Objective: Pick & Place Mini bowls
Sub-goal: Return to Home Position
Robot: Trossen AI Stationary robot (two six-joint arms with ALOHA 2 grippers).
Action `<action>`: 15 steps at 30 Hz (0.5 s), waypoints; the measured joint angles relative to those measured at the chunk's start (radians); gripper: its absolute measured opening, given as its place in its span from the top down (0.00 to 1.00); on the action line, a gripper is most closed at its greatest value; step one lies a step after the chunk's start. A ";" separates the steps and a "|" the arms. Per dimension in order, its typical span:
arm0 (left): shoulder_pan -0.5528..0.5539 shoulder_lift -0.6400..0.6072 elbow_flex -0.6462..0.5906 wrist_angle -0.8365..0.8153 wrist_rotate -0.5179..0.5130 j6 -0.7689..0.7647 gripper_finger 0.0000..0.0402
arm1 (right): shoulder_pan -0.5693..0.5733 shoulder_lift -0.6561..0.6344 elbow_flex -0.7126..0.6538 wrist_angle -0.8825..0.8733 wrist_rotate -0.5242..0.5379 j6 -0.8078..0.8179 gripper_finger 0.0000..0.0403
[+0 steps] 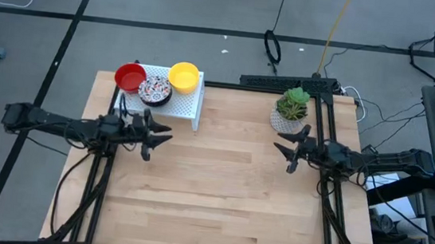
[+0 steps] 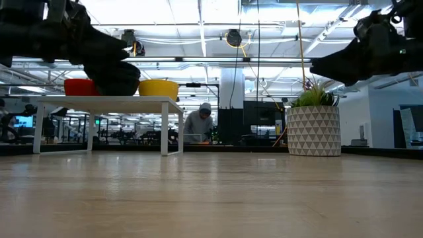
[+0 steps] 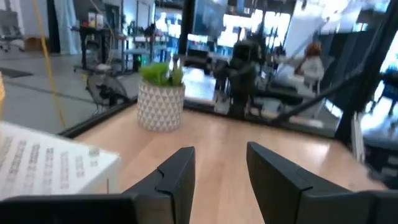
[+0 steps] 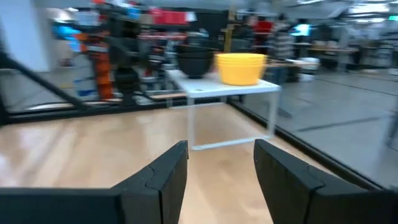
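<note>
Hovering level, both claws released

Reaching in from either side, arms stretched flat above the table. Holding the left gripper (image 1: pixel 152 136) spread and empty beside the white rack (image 1: pixel 188 107), the right gripper (image 1: pixel 291 150) likewise by the plant pot (image 1: pixel 281 122). Finding red mini bowls (image 1: pixel 130 77), speckled mini bowls (image 1: pixel 155 91) and yellow mini bowls (image 1: pixel 183 76) on the rack.

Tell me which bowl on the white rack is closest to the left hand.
The speckled bowl, between the red bowl and the yellow bowl; it sits farther forward on the rack, toward the left hand.
</note>
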 joint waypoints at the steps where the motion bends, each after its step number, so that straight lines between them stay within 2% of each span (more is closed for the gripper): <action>1: -0.008 0.000 0.000 -0.020 -0.008 0.005 0.63 | 0.000 0.000 0.000 -0.013 0.018 0.000 0.58; 7: -0.058 0.001 0.000 -0.092 -0.125 -0.008 0.63 | 0.000 0.000 0.000 -0.071 0.019 0.000 0.58; 11: -0.081 0.000 0.000 -0.103 -0.129 -0.001 0.63 | 0.000 0.000 0.000 -0.081 0.019 0.000 0.58; 15: -0.096 0.000 0.000 -0.211 -0.130 -0.011 0.63 | 0.000 0.000 -0.001 -0.081 0.020 0.000 0.58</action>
